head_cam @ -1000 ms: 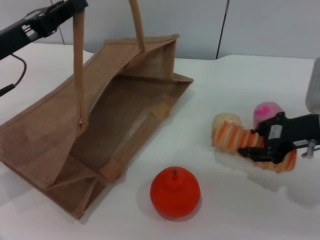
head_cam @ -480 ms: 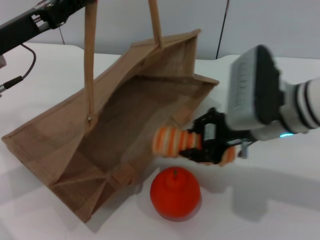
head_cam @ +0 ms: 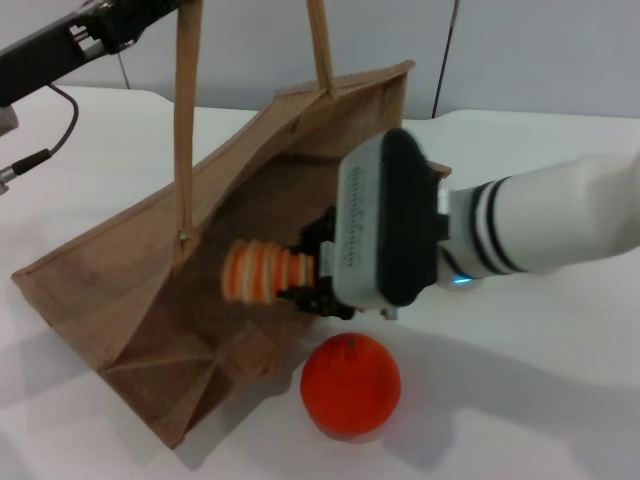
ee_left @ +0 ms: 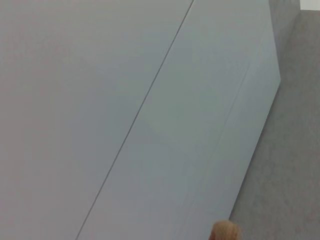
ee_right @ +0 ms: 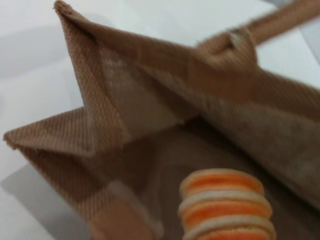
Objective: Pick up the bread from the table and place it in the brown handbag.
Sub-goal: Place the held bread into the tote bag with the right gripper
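Note:
The brown handbag [head_cam: 150,290] lies on its side on the white table [head_cam: 520,400], mouth open toward the right. My left gripper [head_cam: 130,20] at the top left holds its handle [head_cam: 184,120] up. My right gripper [head_cam: 310,275] is shut on the striped orange and cream bread [head_cam: 258,272] and holds it inside the bag's mouth, above the lower wall. In the right wrist view the bread [ee_right: 225,207] points into the bag [ee_right: 130,125].
An orange fruit [head_cam: 350,385] sits on the table just in front of the bag's mouth, below my right gripper. The right arm [head_cam: 540,230] stretches in from the right. A grey wall stands behind the table.
My right gripper has carried the bread leftward from the table's right side, past the orange fruit, into the bag's mouth. The left arm has lifted the handle a little and holds it.

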